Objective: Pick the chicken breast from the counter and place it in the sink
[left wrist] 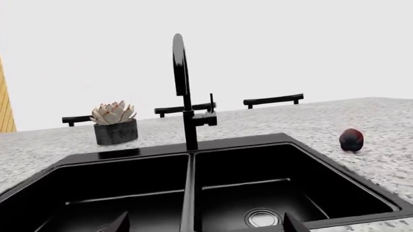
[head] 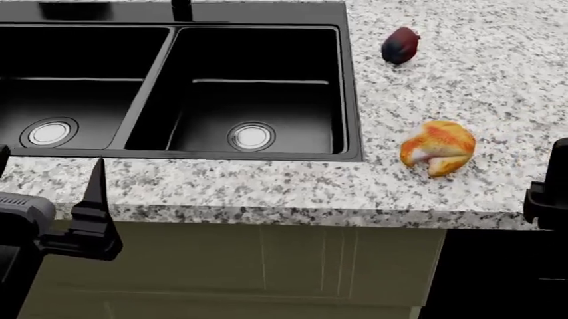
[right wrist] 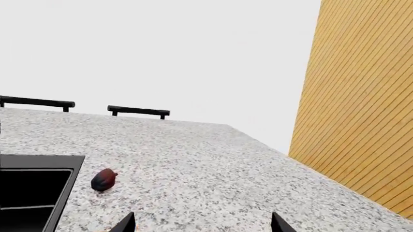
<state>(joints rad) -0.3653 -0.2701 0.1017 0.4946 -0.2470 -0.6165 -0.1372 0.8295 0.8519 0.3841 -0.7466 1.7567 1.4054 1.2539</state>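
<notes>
Nearest in the head view, the left claw (head: 49, 199) hangs below and in front of the surface's front edge, toward its left end, its dark fingers spread apart with nothing between them; in the left wrist view only two finger tips show, well apart, over the sink. The right claw (right wrist: 201, 223) shows in the right wrist view as two dark tips set wide apart and empty, while in the head view only a black piece of that arm shows at the right border, level with the front edge. Just past the front edge, the speckled granite surface (head: 266, 189) runs as a narrow strip in front of the sink (head: 352, 93). The chicken (head: 437, 147) lies on the surface right of the sink, near the front edge and apart from both claws, orange-yellow skin up and a pale patch on its near side. The sink is a glossy black double basin with a silver drain (head: 252, 136) in the right basin and another in the left. Farther back, near the sink's far right corner, a dark red fruit (head: 400, 44) rests on the surface, well apart from the chicken. Behind the basins stands the black faucet (left wrist: 184, 92), and toward the far left a potted succulent (left wrist: 115, 122) sits on the surface. Along the far edge stand black bars (left wrist: 273, 100).
</notes>
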